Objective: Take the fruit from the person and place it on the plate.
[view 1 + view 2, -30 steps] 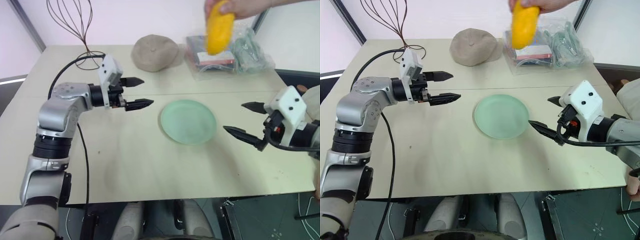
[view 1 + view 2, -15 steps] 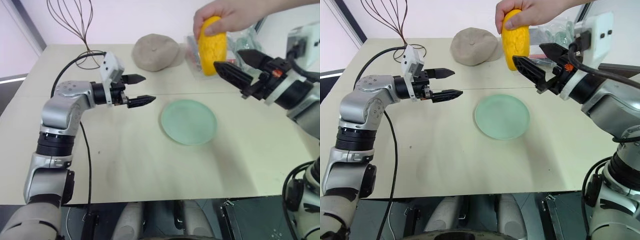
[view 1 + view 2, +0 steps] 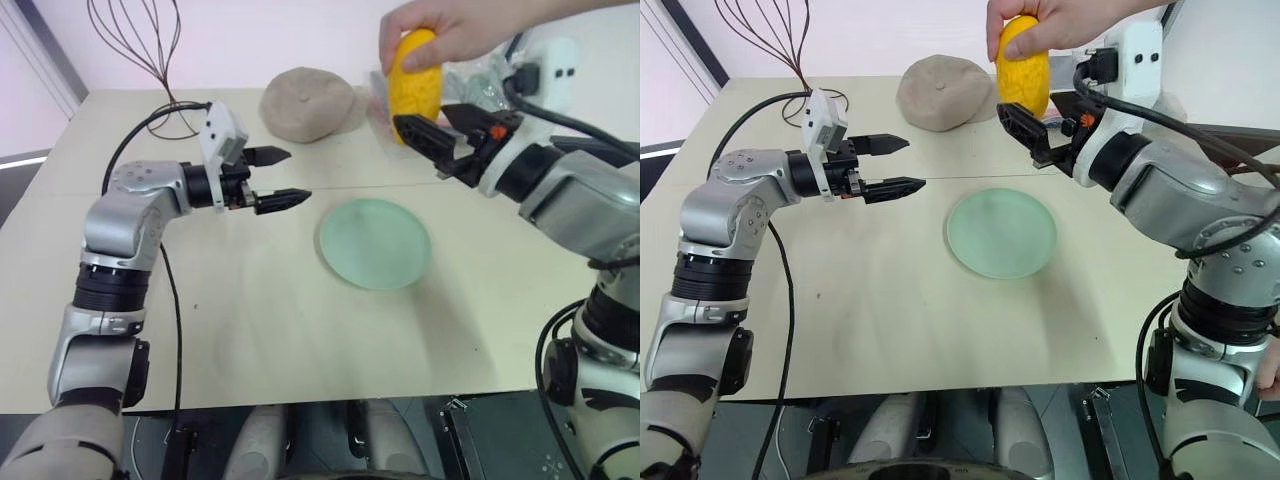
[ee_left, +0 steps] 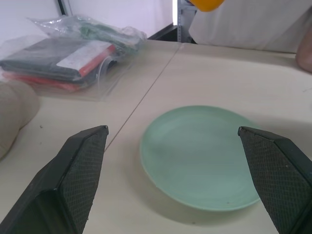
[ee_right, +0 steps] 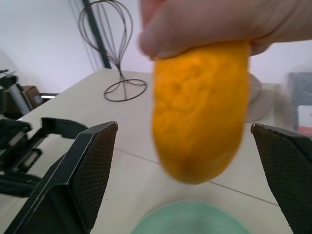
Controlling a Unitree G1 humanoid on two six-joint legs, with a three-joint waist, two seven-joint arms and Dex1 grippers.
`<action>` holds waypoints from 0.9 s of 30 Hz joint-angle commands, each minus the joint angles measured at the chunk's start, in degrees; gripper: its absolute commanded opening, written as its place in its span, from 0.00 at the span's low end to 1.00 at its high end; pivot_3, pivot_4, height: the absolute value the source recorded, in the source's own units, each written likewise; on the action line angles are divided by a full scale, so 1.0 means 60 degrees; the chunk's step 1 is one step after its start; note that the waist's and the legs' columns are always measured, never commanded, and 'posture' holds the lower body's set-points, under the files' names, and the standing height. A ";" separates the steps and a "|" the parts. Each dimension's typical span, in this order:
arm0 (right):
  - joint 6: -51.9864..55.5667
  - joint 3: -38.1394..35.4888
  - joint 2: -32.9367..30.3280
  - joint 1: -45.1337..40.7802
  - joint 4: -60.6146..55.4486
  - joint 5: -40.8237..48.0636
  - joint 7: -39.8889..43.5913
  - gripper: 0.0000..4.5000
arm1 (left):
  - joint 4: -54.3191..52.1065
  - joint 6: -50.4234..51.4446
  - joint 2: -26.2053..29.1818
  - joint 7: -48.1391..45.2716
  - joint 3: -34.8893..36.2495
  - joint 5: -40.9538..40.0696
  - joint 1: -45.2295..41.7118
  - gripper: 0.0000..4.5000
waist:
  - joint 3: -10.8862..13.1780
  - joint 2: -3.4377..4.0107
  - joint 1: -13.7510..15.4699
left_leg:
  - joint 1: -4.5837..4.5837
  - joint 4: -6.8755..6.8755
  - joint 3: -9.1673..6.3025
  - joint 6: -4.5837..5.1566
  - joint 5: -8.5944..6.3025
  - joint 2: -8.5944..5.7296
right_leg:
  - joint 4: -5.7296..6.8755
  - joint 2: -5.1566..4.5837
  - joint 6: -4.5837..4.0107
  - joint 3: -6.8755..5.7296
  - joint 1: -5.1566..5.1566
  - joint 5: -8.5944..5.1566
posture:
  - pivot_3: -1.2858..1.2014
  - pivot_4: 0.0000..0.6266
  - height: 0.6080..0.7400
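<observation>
Right gripper (image 5: 185, 141) spread wide, fruit (image 5: 200, 109) hanging between its jaws from person's hand (image 3: 455, 32). Close mid-body, squarely. Left gripper (image 3: 282, 177) open beside plate (image 3: 375, 243).

Upper end of fruit (image 5: 200, 112) hidden inside person's hand (image 5: 214, 24); forearm cut off at 1 o'clock edge; contents of plastic bag (image 4: 73, 53) indistinct

we see the plate (image 3: 375, 243) lying on the table (image 3: 300, 330), between the left gripper (image 3: 282, 177) on its left and the right gripper (image 3: 432, 131) behind it to the right. the fruit (image 3: 415, 75) hangs in the person's hand (image 3: 450, 32) just behind that gripper, with the cap (image 3: 306, 103) left of it and the plastic bag (image 4: 73, 53) behind.
</observation>
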 commanded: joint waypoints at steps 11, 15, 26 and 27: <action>-0.0725 0.0675 0.0464 -0.0753 0.0579 -0.1415 0.1138 0.69 | -0.0563 0.0032 0.0243 0.0231 0.0245 -0.0086 0.0040 1.00 | 0.0001 0.0002 -0.0105 | 0.0000 -0.0009 -0.0001 0.0001 -0.0001 0.0000 | 0.0001 0.0003 0.0005 -0.0003 -0.0004 0.0002 | 0.52 0.24 1.00; -0.0700 0.0737 0.0623 -0.0820 0.0620 -0.1622 0.1341 0.54 | -0.0586 0.0042 0.0249 0.0258 0.0255 -0.0093 0.0064 1.00 | 0.0001 0.0002 -0.0161 | 0.0000 -0.0011 0.0000 0.0001 -0.0001 0.0000 | 0.0001 0.0003 0.0006 -0.0002 -0.0005 0.0003 | 0.52 0.24 1.00; 0.0034 0.0717 0.0741 0.0240 -0.0257 -0.1165 0.1636 0.54 | -0.0671 0.0113 0.0273 0.0331 0.0272 -0.0132 0.0126 1.00 | 0.0001 0.0002 -0.0169 | 0.0000 -0.0029 -0.0002 0.0001 -0.0001 0.0001 | 0.0003 0.0003 0.0008 -0.0002 -0.0017 0.0004 | 0.52 0.24 1.00; 0.0090 0.0778 0.0842 0.0513 -0.0373 -0.1129 0.1563 0.54 | -0.0641 0.0100 0.0279 0.0328 0.0270 -0.0120 0.0119 1.00 | 0.0001 0.0001 -0.0167 | 0.0000 -0.0031 -0.0001 0.0001 -0.0001 0.0000 | 0.0003 0.0002 0.0008 -0.0001 -0.0017 0.0004 | 0.52 0.24 1.00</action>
